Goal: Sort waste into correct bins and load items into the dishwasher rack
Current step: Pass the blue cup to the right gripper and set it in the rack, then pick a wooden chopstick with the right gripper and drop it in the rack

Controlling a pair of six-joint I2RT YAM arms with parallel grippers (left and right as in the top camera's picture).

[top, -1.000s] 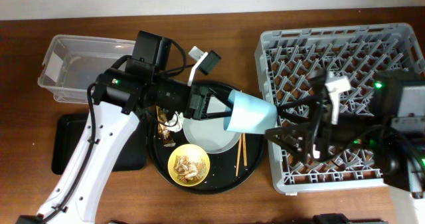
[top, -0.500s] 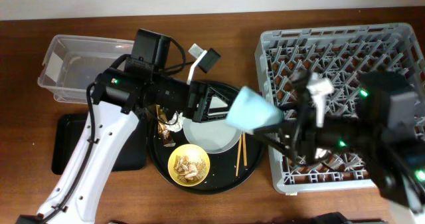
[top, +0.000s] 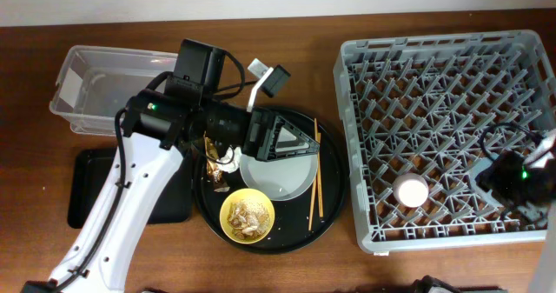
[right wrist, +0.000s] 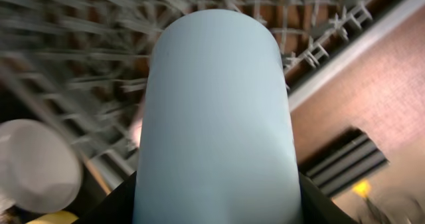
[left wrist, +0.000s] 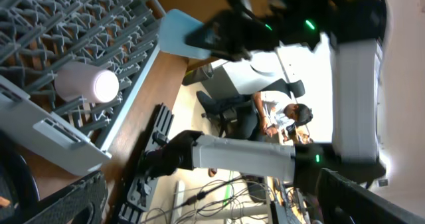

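In the right wrist view my right gripper (right wrist: 216, 207) is shut on the blue cup (right wrist: 216, 111), which fills the frame above the dishwasher rack (right wrist: 80, 64). In the left wrist view the same blue cup (left wrist: 180, 32) hangs over the rack (left wrist: 60, 24). From overhead the cup shows in part beneath the right gripper, at the rack's right edge. A pink cup (top: 412, 190) lies in the rack (top: 434, 67). My left gripper (top: 291, 141) is open and holds nothing above the grey plate (top: 280, 178). The yellow bowl (top: 248, 215) holds food scraps, and chopsticks (top: 318, 184) lie beside the plate.
A large round black tray (top: 321, 223) carries the plate, bowl, chopsticks, a white tissue (top: 228, 158) and a gold-brown wrapper (top: 215, 178). The clear tub (top: 100, 89) stands at the back left. The shallow black tray (top: 95, 189) lies partly under the left arm.
My left gripper opened and let go of the blue cup. My right gripper closed on it and carried it right, across the rack to its right edge.
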